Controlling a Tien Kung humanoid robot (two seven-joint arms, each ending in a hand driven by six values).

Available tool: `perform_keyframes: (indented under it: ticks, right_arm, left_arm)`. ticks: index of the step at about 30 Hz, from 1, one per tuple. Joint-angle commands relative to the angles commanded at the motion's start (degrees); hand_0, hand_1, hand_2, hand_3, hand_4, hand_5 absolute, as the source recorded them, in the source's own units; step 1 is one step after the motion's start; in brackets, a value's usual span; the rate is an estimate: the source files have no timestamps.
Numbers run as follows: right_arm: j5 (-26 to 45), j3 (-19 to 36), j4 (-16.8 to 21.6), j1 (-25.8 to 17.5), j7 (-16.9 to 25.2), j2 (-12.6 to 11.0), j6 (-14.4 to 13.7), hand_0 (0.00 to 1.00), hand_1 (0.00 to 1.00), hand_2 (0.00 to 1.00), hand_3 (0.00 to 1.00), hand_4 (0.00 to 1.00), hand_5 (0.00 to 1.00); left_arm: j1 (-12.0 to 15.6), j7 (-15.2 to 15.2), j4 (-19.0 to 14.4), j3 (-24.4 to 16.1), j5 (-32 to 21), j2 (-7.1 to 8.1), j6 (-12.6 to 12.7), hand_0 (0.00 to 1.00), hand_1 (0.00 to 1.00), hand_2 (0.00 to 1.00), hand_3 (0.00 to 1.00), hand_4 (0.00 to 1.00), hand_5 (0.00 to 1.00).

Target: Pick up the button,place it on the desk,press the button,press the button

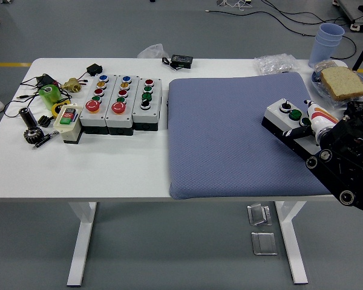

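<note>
the right hand [328, 138] reaches in at the table's right edge, fingers closed around the near end of the button box [287, 121]. the box lies tilted on the blue mat [230, 133], with three more button boxes [123, 104] far left.

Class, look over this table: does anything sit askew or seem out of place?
The button box on the blue mat sits askew, turned diagonally, unlike the three boxes lined up at left. A slice of bread at the far right looks odd among electrical parts.
</note>
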Motion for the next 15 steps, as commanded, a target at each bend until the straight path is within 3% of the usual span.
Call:
perform_keyframes:
  ticks: [4, 5, 10, 11, 15]
  right_arm:
    - [-0.4, -4.7, -2.8, 2.7, -0.8, 0.7, 1.0, 0.923, 0.792, 0.881, 0.901, 0.998, 0.296]
    - [-0.4, -6.0, -3.7, 3.5, -1.0, 1.1, 1.3, 0.793, 0.632, 0.737, 0.802, 0.998, 0.293]
    - [0.5, -11.5, -7.6, 6.1, -1.6, 2.7, 2.3, 0.793, 0.632, 0.737, 0.802, 0.998, 0.293]
    - [0.6, -12.0, -8.0, 6.4, -1.7, 2.9, 2.4, 0.664, 0.553, 0.676, 0.754, 0.998, 0.297]
    - [1.2, -14.6, -10.8, 7.6, -1.9, 3.9, 2.3, 0.664, 0.553, 0.676, 0.754, 0.998, 0.297]
  left_arm:
    - [0.0, 0.0, 0.0, -0.2, 0.2, 0.0, 0.0, 0.531, 0.42, 0.418, 0.426, 0.252, 0.501]
    - [0.0, 0.1, 0.0, -0.2, 0.3, 0.0, 0.0, 0.531, 0.42, 0.419, 0.426, 0.251, 0.501]
    - [0.1, 0.1, 0.0, -0.3, 0.6, 0.0, 0.0, 0.531, 0.42, 0.419, 0.426, 0.251, 0.501]
    - [0.1, 0.1, 0.0, -0.3, 0.7, 0.0, 0.0, 0.53, 0.421, 0.418, 0.426, 0.251, 0.501]
    - [0.2, 0.1, 0.0, -0.4, 0.8, 0.0, 0.1, 0.53, 0.421, 0.418, 0.426, 0.251, 0.501]
